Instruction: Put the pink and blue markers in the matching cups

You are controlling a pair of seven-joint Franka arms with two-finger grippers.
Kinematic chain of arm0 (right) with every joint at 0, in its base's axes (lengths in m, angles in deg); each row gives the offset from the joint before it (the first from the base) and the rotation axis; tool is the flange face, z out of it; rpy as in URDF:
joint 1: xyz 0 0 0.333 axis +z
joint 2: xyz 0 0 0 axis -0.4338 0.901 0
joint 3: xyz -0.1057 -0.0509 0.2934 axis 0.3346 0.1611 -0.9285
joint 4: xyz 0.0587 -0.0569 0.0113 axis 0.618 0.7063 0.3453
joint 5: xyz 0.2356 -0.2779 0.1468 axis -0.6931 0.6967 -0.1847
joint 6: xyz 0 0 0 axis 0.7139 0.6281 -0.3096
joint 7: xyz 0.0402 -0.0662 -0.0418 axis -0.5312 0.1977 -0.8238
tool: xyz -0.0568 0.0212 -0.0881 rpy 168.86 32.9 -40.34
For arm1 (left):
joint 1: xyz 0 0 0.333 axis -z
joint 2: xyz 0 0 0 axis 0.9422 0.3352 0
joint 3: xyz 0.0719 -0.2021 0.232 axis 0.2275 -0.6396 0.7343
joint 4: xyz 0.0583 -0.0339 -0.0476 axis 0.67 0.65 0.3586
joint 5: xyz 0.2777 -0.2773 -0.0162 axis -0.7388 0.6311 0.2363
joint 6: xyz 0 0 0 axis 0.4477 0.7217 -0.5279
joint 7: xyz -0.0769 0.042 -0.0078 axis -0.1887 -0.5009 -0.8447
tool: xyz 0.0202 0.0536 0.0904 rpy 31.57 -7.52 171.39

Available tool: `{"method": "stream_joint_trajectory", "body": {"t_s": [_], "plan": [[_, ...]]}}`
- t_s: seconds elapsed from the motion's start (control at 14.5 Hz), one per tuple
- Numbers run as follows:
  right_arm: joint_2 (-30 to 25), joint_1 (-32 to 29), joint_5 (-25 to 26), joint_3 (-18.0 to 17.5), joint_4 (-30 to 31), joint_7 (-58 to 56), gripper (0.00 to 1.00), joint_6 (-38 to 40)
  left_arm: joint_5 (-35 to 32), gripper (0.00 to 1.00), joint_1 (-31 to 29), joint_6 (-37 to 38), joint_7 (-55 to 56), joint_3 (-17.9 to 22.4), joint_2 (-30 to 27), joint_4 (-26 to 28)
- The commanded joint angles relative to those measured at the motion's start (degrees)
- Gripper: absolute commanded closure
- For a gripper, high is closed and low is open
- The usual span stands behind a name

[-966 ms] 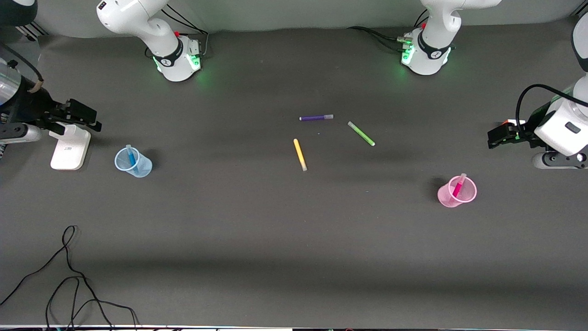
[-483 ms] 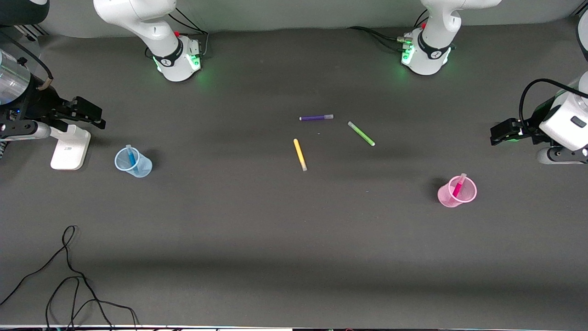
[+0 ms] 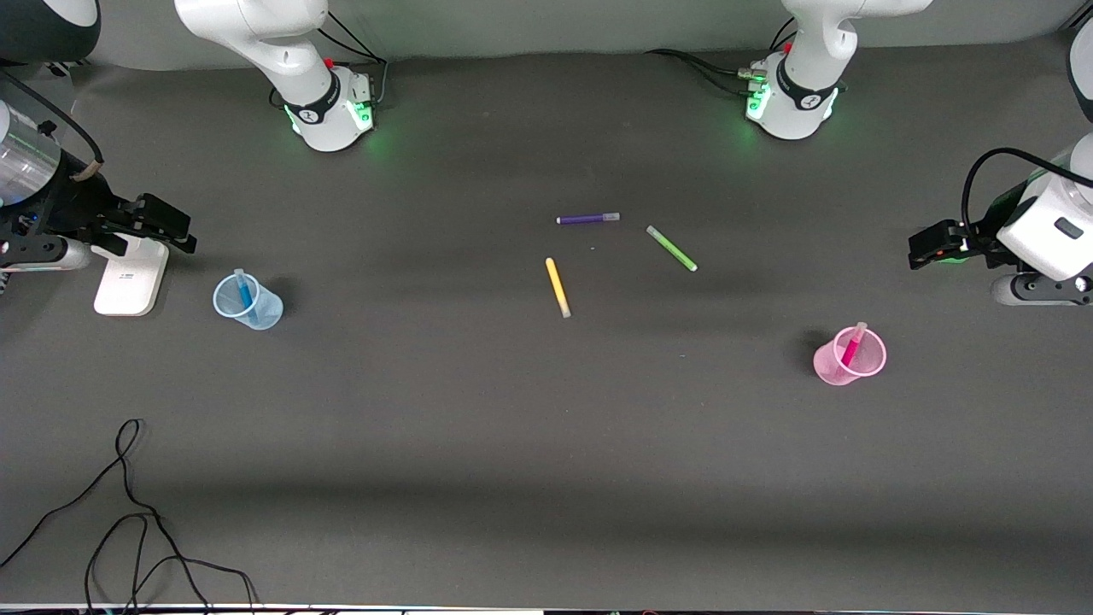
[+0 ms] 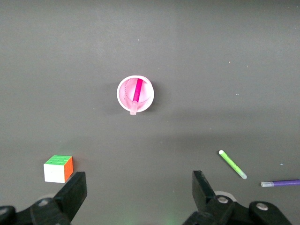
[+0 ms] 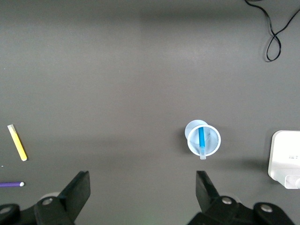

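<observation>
Both markers in their cups; task looks finished.
We see the left gripper [image 3: 926, 246] at mid-right and the right gripper [image 3: 162, 224] at mid-left, both open and empty; pink cup [image 3: 849, 356] lower right holds the pink marker [image 3: 851, 346], blue cup [image 3: 247, 301] holds the blue marker [image 3: 244, 292].

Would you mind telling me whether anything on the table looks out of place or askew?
Nothing stands out. The blue marker stands in the blue cup and the pink marker in the pink cup, both cups upright. The purple pen, green pen and yellow pen lie loose mid-table.
</observation>
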Motion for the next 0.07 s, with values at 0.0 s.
{"method": "stream_joint_trajectory", "body": {"t_s": [0.0], "plan": [[0.45, -0.59, -1.35, -0.67, 0.23, 1.43, 0.0, -0.55, 0.37, 0.0, 0.84, 0.35, -1.08, 1.13, -1.49, 1.16]]}}
